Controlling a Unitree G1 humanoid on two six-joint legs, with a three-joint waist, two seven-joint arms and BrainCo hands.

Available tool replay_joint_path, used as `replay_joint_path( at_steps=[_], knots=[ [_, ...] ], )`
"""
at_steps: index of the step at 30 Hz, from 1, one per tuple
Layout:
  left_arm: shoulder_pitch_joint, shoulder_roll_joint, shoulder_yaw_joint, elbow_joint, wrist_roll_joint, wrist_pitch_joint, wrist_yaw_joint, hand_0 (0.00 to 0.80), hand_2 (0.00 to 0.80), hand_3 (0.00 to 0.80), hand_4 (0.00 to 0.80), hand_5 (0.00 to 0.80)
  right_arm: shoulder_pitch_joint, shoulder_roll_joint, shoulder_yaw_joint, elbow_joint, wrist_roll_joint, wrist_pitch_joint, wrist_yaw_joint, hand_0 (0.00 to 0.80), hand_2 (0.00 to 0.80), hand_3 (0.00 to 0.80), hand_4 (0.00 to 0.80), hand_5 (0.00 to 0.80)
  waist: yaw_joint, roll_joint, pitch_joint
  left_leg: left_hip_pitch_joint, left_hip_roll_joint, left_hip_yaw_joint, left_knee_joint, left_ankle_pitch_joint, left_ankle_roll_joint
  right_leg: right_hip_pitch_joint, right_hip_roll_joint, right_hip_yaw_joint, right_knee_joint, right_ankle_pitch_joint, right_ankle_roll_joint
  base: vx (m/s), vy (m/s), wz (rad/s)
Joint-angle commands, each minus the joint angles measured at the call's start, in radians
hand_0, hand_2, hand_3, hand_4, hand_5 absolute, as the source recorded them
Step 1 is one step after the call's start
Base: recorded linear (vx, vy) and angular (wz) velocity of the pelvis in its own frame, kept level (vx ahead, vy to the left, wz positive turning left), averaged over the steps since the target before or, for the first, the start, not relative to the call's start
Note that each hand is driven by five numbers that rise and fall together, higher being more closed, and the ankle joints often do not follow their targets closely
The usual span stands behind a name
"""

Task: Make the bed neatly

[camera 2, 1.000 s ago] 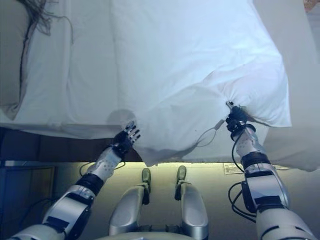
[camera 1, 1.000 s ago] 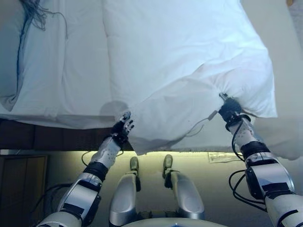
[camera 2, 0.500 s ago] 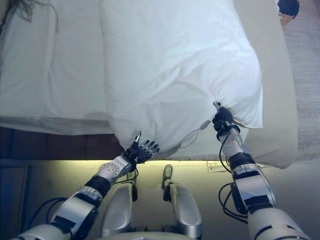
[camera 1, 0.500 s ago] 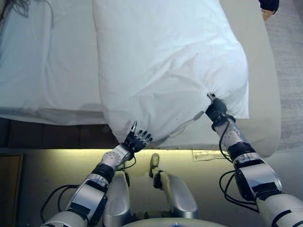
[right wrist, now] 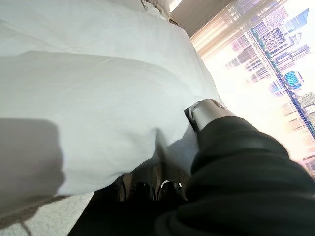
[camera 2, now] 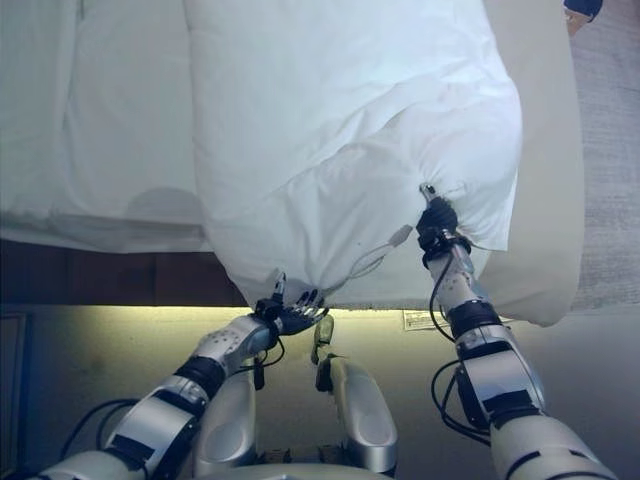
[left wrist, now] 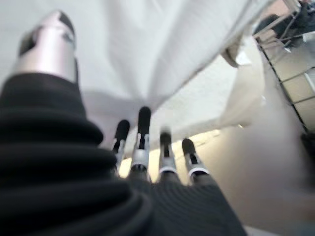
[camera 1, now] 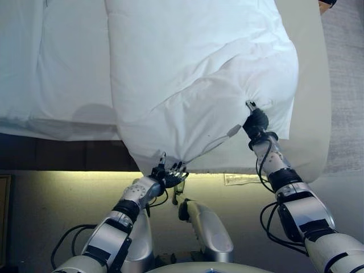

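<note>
We see two silver-grey jointed arms, the left arm (camera 1: 111, 230) and the right arm (camera 1: 300, 209), each built of rounded metal shells parted by black bands. Our left hand (camera 1: 168, 174) has slim silver fingers (left wrist: 141, 155) with dark rounded tips and a thicker silver thumb (left wrist: 47, 46), set ahead of a dark ribbed cover (left wrist: 59, 187). Our right hand (camera 1: 256, 122) wears the same dark ribbed sleeve (right wrist: 241, 182) at its wrist.

A bedroom, likely a hotel room: a bed (camera 1: 310, 114) with white sheets and a white duvet (camera 1: 193, 74), a lit strip under its dark wooden base (camera 1: 62, 154), and carpet (camera 1: 344, 85) beyond the right hand (camera 1: 256, 122).
</note>
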Motion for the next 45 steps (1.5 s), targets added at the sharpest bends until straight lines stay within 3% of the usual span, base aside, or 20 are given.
replay_joint_path(
  at_steps=[1, 12, 20, 35, 45],
  knots=[
    [0.022, -0.122, -0.074, -0.045, -0.051, 0.058, 0.045, 0.0, 0.0, 0.0, 0.0, 0.0, -0.056, -0.036, 0.008, -0.19, 0.033, -0.069, 0.026, 0.8, 0.8, 0.8, 0.8, 0.8, -0.009, 0.008, -0.024, 0.005, 0.002, 0.025, -0.031, 0.002, 0.005, 0.0, -0.056, 0.049, -0.001, 0.04, 0.118, -0.057, -0.012, 0.0],
    [0.024, -0.173, -0.183, -0.072, -0.046, 0.101, 0.021, 0.0, 0.0, 0.0, 0.0, 0.0, -0.068, -0.043, 0.026, -0.206, 0.024, -0.052, 0.016, 0.8, 0.8, 0.8, 0.8, 0.8, -0.031, 0.022, -0.021, 0.026, -0.001, 0.045, -0.063, 0.003, -0.003, 0.003, -0.059, 0.056, -0.021, 0.038, 0.113, -0.044, 0.021, -0.04],
    [-0.026, -0.227, -0.24, -0.12, -0.065, 0.01, -0.096, 0.0, 0.0, 0.0, 0.0, 0.0, -0.079, -0.042, 0.041, -0.194, 0.017, -0.029, 0.022, 0.8, 0.8, 0.8, 0.8, 0.8, -0.063, 0.036, -0.033, 0.047, 0.001, 0.067, -0.065, -0.003, -0.009, 0.01, -0.066, 0.076, -0.02, 0.033, 0.109, -0.006, 0.068, -0.07],
    [-0.108, -0.331, -0.225, -0.224, -0.065, -0.198, -0.458, 0.0, 0.0, 0.0, 0.0, 0.0, -0.047, -0.026, 0.034, -0.092, -0.014, -0.002, 0.057, 0.8, 0.8, 0.8, 0.8, 0.8, -0.107, 0.066, -0.077, 0.128, 0.0, 0.102, -0.098, -0.015, -0.015, 0.06, -0.081, 0.099, -0.027, 0.01, 0.105, 0.019, 0.074, -0.06],
    [-0.127, -0.362, -0.191, -0.245, -0.065, -0.312, -0.536, 0.0, 0.0, 0.0, 0.0, 0.0, -0.038, -0.005, 0.026, -0.094, -0.002, 0.001, 0.09, 0.8, 0.8, 0.8, 0.8, 0.8, -0.118, 0.054, -0.095, 0.145, 0.007, 0.112, -0.083, -0.028, -0.015, 0.071, -0.076, 0.108, -0.015, 0.002, 0.104, 0.03, 0.0, 0.0]
  ],
)
